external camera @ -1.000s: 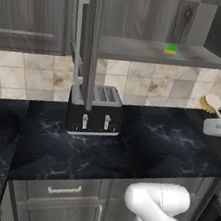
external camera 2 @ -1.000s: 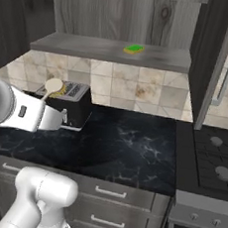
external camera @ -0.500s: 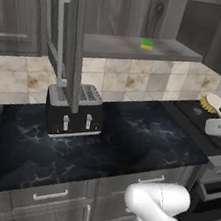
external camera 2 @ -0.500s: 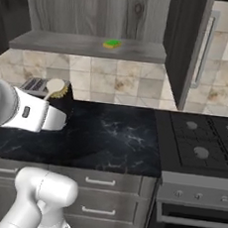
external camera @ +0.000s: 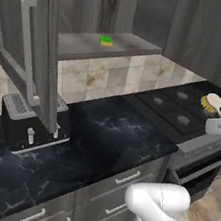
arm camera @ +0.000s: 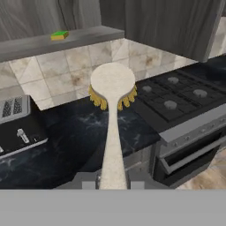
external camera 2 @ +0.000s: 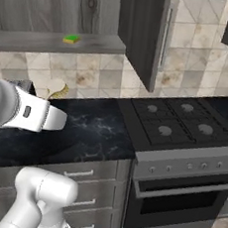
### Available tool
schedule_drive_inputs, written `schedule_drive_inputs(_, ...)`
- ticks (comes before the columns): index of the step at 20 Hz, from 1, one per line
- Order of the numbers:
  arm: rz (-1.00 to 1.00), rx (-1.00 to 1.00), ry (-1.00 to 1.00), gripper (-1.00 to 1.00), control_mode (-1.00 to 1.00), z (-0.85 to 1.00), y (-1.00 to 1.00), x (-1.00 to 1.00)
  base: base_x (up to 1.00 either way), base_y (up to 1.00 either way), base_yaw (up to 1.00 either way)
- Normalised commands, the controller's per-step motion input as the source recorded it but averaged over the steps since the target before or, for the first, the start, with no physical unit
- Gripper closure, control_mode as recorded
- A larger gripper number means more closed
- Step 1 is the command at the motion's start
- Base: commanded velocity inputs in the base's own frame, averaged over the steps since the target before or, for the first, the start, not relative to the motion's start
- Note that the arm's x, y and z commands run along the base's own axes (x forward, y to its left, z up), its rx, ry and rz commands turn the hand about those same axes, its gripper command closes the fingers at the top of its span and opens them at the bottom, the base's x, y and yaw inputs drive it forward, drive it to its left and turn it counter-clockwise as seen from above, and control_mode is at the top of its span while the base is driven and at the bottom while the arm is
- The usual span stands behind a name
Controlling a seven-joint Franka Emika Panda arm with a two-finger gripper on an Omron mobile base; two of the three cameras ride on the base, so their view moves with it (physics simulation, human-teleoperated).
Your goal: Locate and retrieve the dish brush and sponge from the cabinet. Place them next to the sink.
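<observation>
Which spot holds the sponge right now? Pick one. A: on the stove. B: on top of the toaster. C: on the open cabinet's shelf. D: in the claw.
C: the green sponge lies on the cabinet shelf, while the claw holds the dish brush.

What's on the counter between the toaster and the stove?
Nothing: between the toaster and the stove the dark counter lies bare, seen in the left base view.
</observation>
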Motion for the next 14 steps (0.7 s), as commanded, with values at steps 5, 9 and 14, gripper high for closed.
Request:
schedule_drive_inputs(5,0.00,0.00,0.00,1.00,1.00,0.00,0.00,0.00,0.00,0.00,-0.47)
schedule_drive_inputs(9,0.00,0.00,0.00,1.00,1.00,0.00,0.00,0.00,0.00,0.00,-0.46)
schedule_drive_inputs(14,0.00,0.00,0.00,1.00,1.00,0.00,0.00,0.00,0.01,-0.08,-0.44)
